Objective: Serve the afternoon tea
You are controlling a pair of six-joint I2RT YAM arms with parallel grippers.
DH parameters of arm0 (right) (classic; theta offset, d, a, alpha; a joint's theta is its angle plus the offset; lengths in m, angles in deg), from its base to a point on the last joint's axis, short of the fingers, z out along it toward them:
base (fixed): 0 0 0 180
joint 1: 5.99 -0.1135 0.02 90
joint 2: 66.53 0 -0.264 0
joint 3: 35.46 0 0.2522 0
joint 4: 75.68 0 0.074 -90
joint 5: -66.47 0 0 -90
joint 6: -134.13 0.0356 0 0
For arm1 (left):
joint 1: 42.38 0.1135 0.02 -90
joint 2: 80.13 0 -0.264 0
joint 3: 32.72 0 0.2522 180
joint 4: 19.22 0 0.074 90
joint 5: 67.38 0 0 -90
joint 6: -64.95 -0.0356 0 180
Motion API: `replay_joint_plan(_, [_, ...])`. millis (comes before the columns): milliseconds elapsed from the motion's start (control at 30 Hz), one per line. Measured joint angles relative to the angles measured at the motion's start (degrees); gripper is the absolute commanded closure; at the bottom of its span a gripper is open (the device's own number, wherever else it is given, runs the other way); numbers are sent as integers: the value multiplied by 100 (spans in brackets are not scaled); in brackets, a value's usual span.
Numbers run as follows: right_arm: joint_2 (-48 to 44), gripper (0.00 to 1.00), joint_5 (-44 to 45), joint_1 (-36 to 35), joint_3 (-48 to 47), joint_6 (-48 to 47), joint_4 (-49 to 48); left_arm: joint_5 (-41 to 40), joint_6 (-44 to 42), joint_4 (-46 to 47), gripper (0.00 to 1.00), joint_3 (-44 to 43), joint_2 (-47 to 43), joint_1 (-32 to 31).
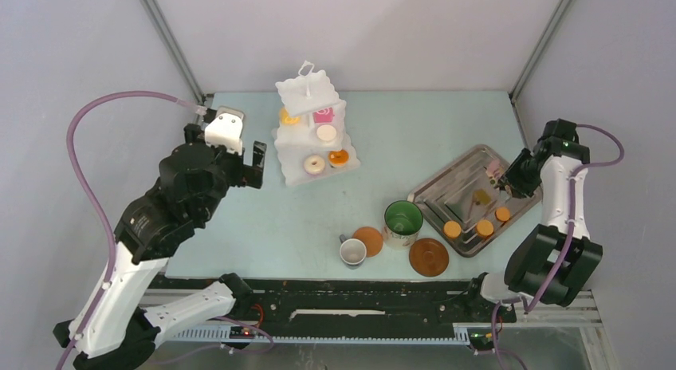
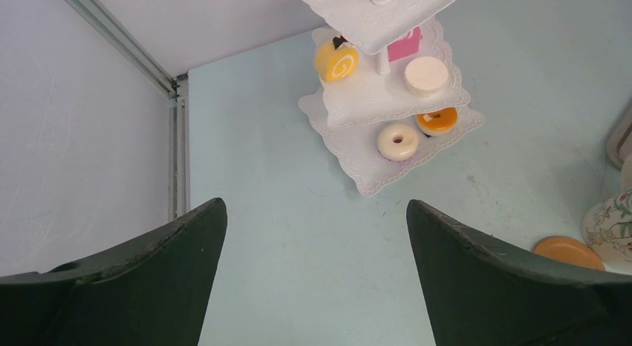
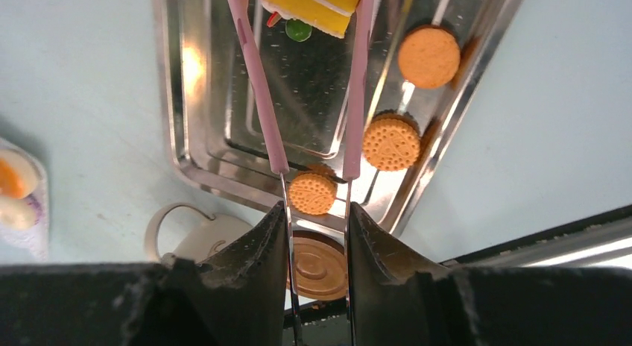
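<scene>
The pale tabletop [image 1: 239, 226] carries the stand [image 1: 319, 83] at the back, left of centre. The tray [image 1: 454, 179] sits well apart from it, at the right. The stand's two lower tiers hold pastries and its top tier is bare.

The left arm [image 1: 187, 190] hangs just left of the stand. Its jaws are spread wide with nothing between them, and the stand is ahead of them in the wrist view. The right arm [image 1: 558, 186] reaches over the tray's far-right corner. Its jaws are pressed shut on the handle end of the tongs [image 3: 257, 85].

Along the front are the mug [image 1: 402, 221], the saucer [image 1: 429, 257] and the cup [image 1: 352, 252], with an orange disc [image 1: 368, 241] between cup and mug.

The tongs run straight on from the right jaws, so their long axis is the line of reach. The yellow wedge [image 3: 305, 4] is held up above the tray at their far end, directly ahead of the jaws and between the two pink arms. Its long side lies across them. The tips are cut off by the frame edge, so I cannot see just where they pinch it. Three orange rounds [image 3: 391, 141] lie along the tray's near edge, two of them to the right of the tongs' line.

The wedge looks to be the next piece to serve. The right arm is nearer to it, and the stand lies across the tabletop to that arm's left.
</scene>
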Motion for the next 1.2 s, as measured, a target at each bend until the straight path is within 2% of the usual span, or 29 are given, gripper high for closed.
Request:
replay_joint_plan(167, [-286, 100, -658, -81, -2, -35, -348, -2, 59, -48, 2, -144, 4, -9])
replay_joint_plan(300, [-560, 100, -1357, -619, -9, 63, -892, -55, 142, -144, 2, -343, 44, -9])
replay_joint_plan(500, [-549, 100, -1773, -2385, -328, 258, -1582, -232, 269, -188, 2, -656, 61, -11])
replay_joint_plan(667, [46, 100, -1615, -3926, -1209, 138, -1620, -310, 380, -223, 2, -813, 63, -11])
replay_joint_plan(833, [782, 100, -1432, -5056, -1996, -74, -1620, -315, 455, -284, 2, -866, 74, -11])
replay_joint_plan(1200, [2562, 100, -1294, -6133, -3685, -120, -1644, -293, 564, -446, 2, -894, 4, -11])
